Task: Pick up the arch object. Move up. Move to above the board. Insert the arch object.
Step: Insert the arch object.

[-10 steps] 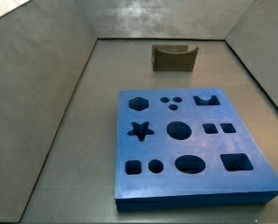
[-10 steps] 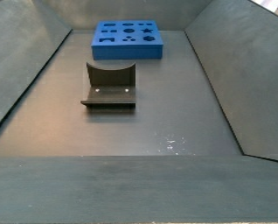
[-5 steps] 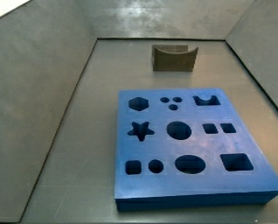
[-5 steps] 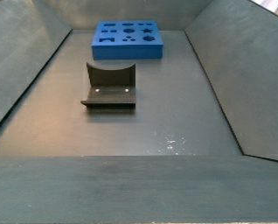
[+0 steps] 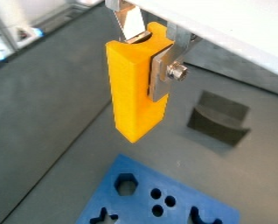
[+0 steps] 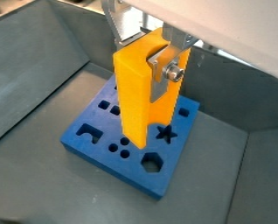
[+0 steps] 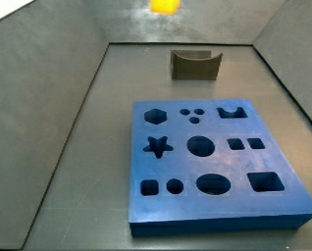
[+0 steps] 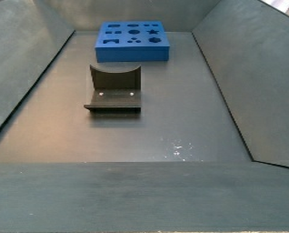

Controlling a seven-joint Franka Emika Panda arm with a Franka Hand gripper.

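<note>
**Yellow block held high over the desk**

In a wrist view the tool [image 5: 152, 54] is clamped on the arch object [image 5: 138, 85], a plain bright yellow-orange block, narrow and long, hanging upright from silver fingers [image 5: 169, 68]. Below it lie a corner of the board [image 5: 165, 197] and the fixture [image 5: 219, 121].

In a wrist view the same block [image 6: 145, 87] hangs over the whole blue board [image 6: 97, 153], its star and arch cutouts visible.

In a side view only the block's lower end [image 7: 163, 6] shows at the top edge, well above the board [image 7: 211, 167] and fixture [image 7: 194, 65].

In a side view the board [image 8: 134, 41] and fixture [image 8: 114, 88] rest on the dark desk [image 8: 172, 127]; neither block nor tool appears.
</note>
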